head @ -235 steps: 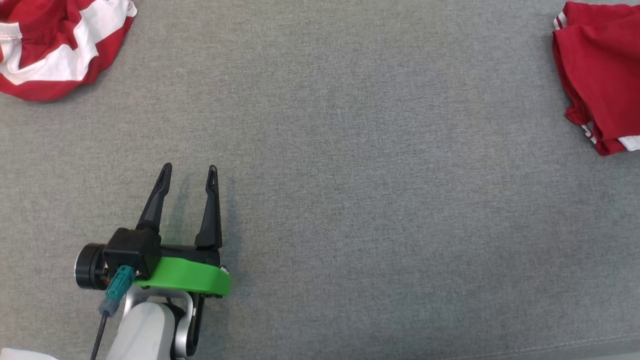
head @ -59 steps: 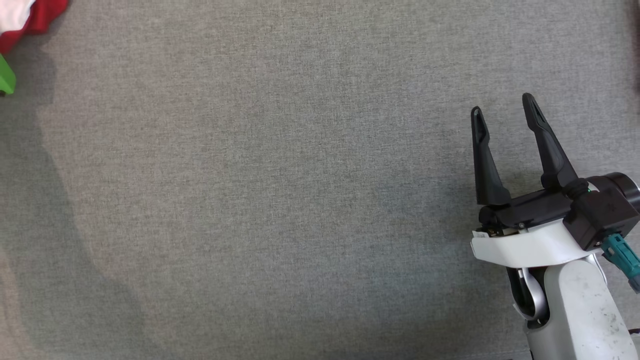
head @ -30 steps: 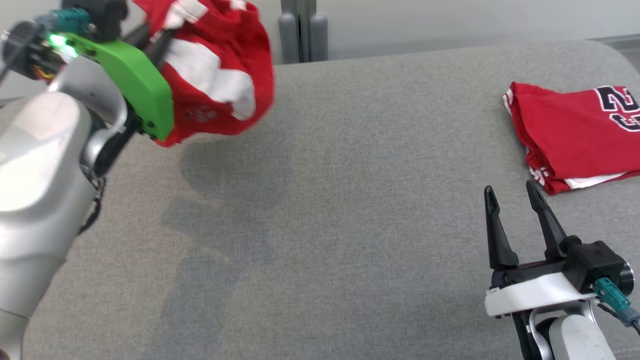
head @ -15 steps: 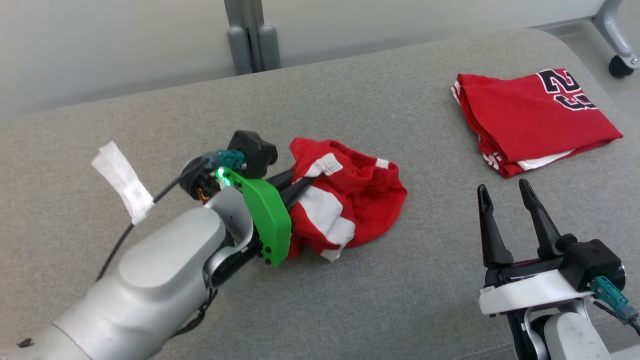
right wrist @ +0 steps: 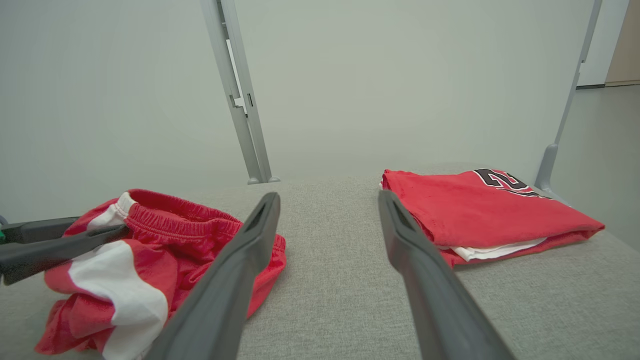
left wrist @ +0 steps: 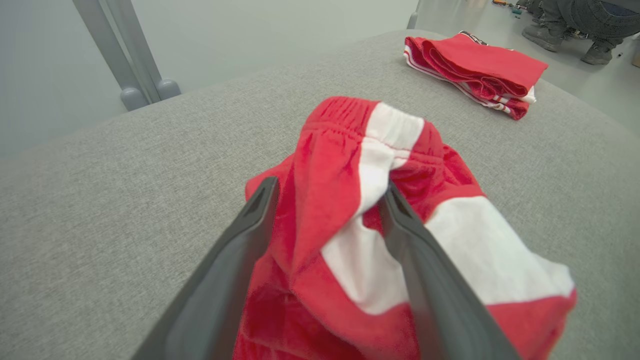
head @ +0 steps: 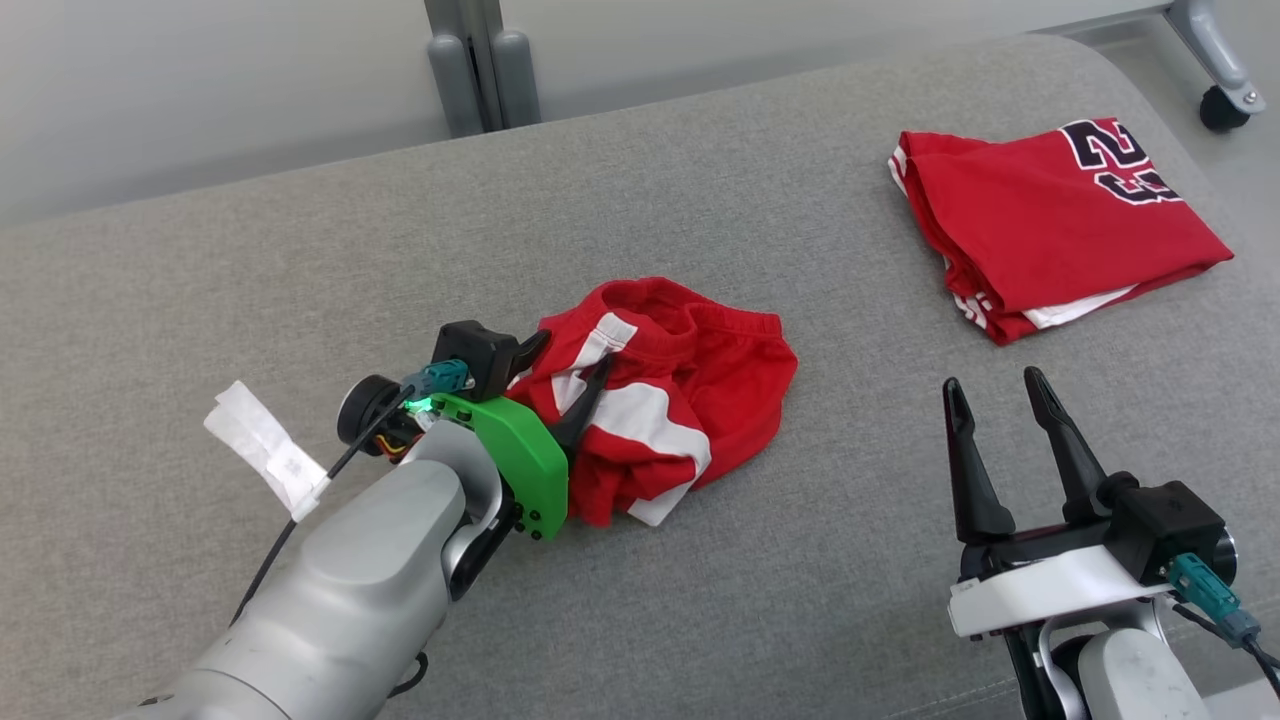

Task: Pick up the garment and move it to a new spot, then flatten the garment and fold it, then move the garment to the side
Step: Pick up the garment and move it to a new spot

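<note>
The garment (head: 700,400), crumpled red shorts with white stripes, lies in a heap at the middle of the grey padded table (head: 300,270). My left gripper (head: 573,350) lies low at its left side, open, jaws spread with a fold of the fabric resting loosely between them. The left wrist view shows the waistband (left wrist: 345,150) bunched between the two dark fingers of that gripper (left wrist: 330,185). My right gripper (head: 992,380) stands open at the lower right, a short way right of the shorts, nothing in it. The right wrist view has the garment (right wrist: 165,240) left of its open fingers (right wrist: 328,196).
A folded red jersey (head: 1050,220) with dark numbers lies at the table's far right; it also appears ahead-right of the right gripper (right wrist: 475,205). A white tape tag (head: 265,445) hangs on the left arm's cable. A grey post (head: 480,60) stands behind the table. A person's feet (left wrist: 550,35) are beyond the far end.
The left arm carried the shorts in from the far left and down onto the table, then its jaws opened and let go of the fabric. The right arm has moved and opened its jaws.
</note>
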Tool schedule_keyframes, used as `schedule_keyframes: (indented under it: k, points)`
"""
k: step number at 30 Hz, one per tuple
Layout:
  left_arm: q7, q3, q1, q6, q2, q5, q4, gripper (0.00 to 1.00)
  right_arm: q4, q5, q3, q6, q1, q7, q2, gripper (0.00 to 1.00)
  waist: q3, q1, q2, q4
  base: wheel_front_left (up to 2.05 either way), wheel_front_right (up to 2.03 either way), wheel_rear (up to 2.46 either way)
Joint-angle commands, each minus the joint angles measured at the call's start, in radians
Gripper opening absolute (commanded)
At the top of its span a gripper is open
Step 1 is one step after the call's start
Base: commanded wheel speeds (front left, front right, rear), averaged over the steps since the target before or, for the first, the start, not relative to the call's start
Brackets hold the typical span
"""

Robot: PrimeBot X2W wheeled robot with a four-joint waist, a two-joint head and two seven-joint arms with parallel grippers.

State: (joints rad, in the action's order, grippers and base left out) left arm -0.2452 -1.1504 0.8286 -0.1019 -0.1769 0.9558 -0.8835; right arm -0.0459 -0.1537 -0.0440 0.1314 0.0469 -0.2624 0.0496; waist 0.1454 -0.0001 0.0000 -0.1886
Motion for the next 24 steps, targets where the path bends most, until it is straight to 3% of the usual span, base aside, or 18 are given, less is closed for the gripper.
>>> schedule_keyframes:
  k: [1, 6, 11, 18, 24]
  points:
    - [-0.011, 0.011, -0.018, 0.007, 0.009, -0.009, -0.012, 1.0, -0.003, 0.005, 0.004, -0.002, -0.011, -0.003, 0.002, 1.0, -0.026, 0.0001, 0.0, 0.024, 0.0, 0.0, 0.0]
    - [-0.021, 0.041, -0.048, 0.007, 0.035, -0.037, -0.015, 1.0, -0.012, 0.013, 0.01, -0.002, -0.03, -0.003, 0.002, 1.0, -0.08, 0.0001, 0.0, 0.062, 0.0, 0.0, 0.0]
    - [-0.02, 0.146, -0.126, 0.039, 0.019, -0.08, 0.074, 1.0, -0.023, 0.019, 0.023, -0.002, -0.056, -0.003, 0.002, 1.0, -0.141, 0.0001, 0.0, 0.103, 0.0, 0.0, 0.0]
    - [-0.019, 0.347, -0.316, 0.183, -0.022, -0.222, 0.302, 1.0, -0.035, 0.027, 0.049, -0.002, -0.077, -0.003, 0.002, 1.0, -0.185, 0.0001, 0.0, 0.155, 0.0, 0.0, 0.0]
    - [-0.019, 0.523, -0.527, 0.256, -0.036, -0.317, 0.467, 1.0, -0.061, 0.042, 0.057, -0.002, -0.094, -0.003, 0.002, 1.0, -0.201, 0.0001, 0.0, 0.188, 0.0, 0.0, 0.0]
